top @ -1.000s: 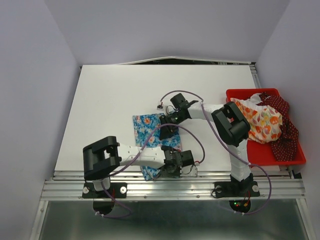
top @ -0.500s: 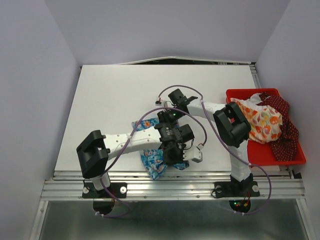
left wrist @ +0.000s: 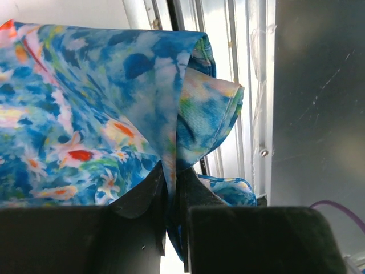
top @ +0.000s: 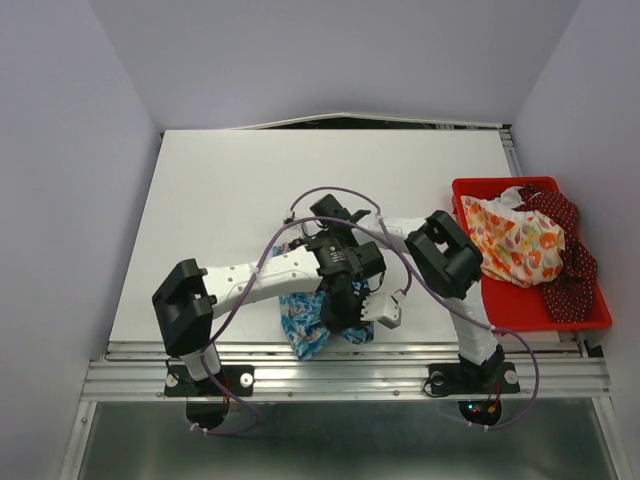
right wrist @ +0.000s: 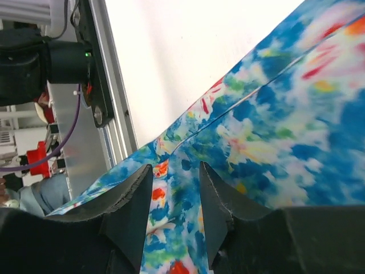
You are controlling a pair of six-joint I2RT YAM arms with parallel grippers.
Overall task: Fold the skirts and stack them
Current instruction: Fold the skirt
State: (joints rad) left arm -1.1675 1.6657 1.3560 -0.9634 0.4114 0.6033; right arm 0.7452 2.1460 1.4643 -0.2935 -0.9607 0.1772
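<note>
My left gripper [left wrist: 171, 178] is pinched tight on a fold of the blue flowered cloth skirt [left wrist: 85, 103]. Over that skirt my right gripper [right wrist: 175, 177] stands half-parted, and I cannot tell whether it grips.

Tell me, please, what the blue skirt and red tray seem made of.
The blue skirt looks like thin matte woven cloth: it folds softly and a stitched hem shows. The red tray is probably smooth moulded plastic, judging by its even rim.

- left arm [top: 255, 283]: white links, boxy black joints, purple cable [top: 335, 189] looping off.
- right arm [top: 400, 222]: same build; red, green lights below the rail [top: 345, 378].
- right gripper [right wrist: 175, 167]: matte black, curved fingertips.
</note>
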